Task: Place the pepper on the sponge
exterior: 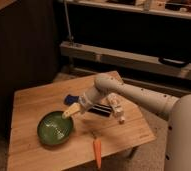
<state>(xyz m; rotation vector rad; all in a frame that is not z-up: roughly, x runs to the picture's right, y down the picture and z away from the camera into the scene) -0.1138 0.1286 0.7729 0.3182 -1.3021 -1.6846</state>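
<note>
A wooden worktop [34, 100] is seen from above and from its near side, with a pale robot body [186, 135] standing at its right edge. A white arm [134, 97] is stretched from that body leftward across the far half of the worktop.

The gripper [71, 111] is found at the arm's left end, held low over the far right rim of a green bowl [45, 131]. It is pointed down and to the left. Whether the jaws are apart or together cannot be told.

The pepper [97, 152] is laid flat on the worktop, close to the near edge and to the right of the bowl, apart from it. Its dark stem end is turned to the far side and its tapered tip to the near side. It is well apart from the gripper and is touched by nothing but the wood.

The sponge [71, 99] is seen as a dark blue block just beyond the gripper, on the far side of the bowl. Its right part is covered by the wrist.

A black-and-white striped object [103, 109] is placed under the forearm, to the right of the gripper. A small pale cup [120, 112] is set just to the right of it.

A long grey rail [129, 59] is seen behind the worktop, on the far side.
</note>
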